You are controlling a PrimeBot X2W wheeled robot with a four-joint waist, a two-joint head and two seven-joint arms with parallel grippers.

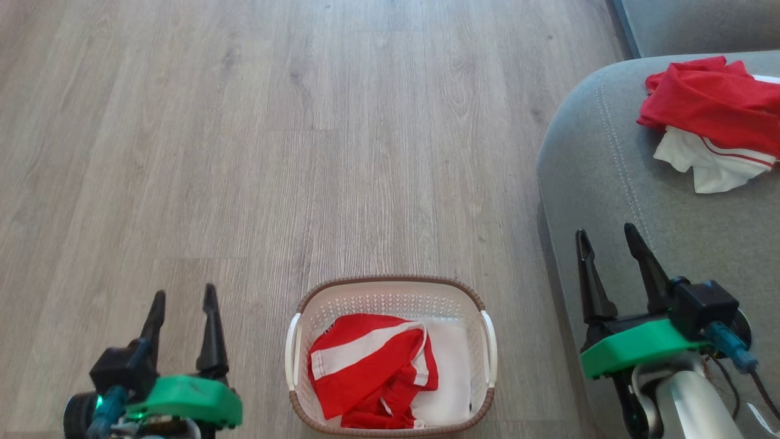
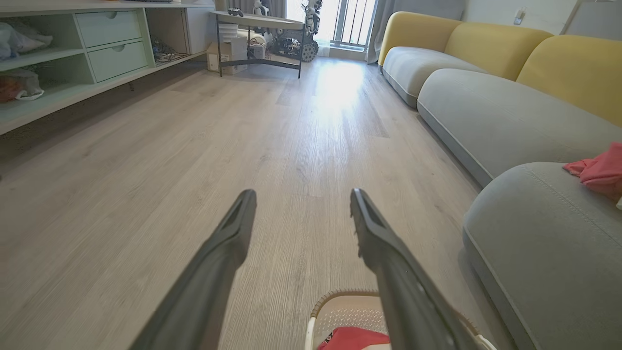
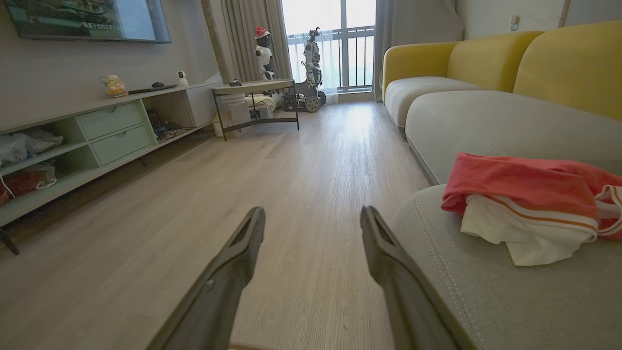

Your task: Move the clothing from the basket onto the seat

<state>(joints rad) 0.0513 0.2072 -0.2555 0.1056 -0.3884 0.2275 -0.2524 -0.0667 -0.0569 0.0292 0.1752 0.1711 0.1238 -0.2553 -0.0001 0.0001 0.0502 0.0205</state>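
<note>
Floor (image 1: 244,152): pale wood-look planks beneath both arms.
Left gripper (image 1: 184,291): 7 o'clock in the head view, fingers spread, empty, above bare floor.
Right gripper (image 1: 605,230): 4 o'clock, fingers spread, empty, over the seat's edge.
Basket (image 1: 390,281): 6 o'clock, on the floor between the grippers.
Clothing (image 1: 365,366): red with white stripe, crumpled inside the basket.
Seat (image 1: 609,183): 3 o'clock; second red-and-white garment (image 1: 713,103) lies on it at 2 o'clock.

I see a home living room: long sofa (image 3: 486,121) with yellow backs, wall TV (image 3: 87,19), low shelf unit (image 3: 97,131), curtains (image 3: 248,39), wood floor (image 3: 291,194).
</note>
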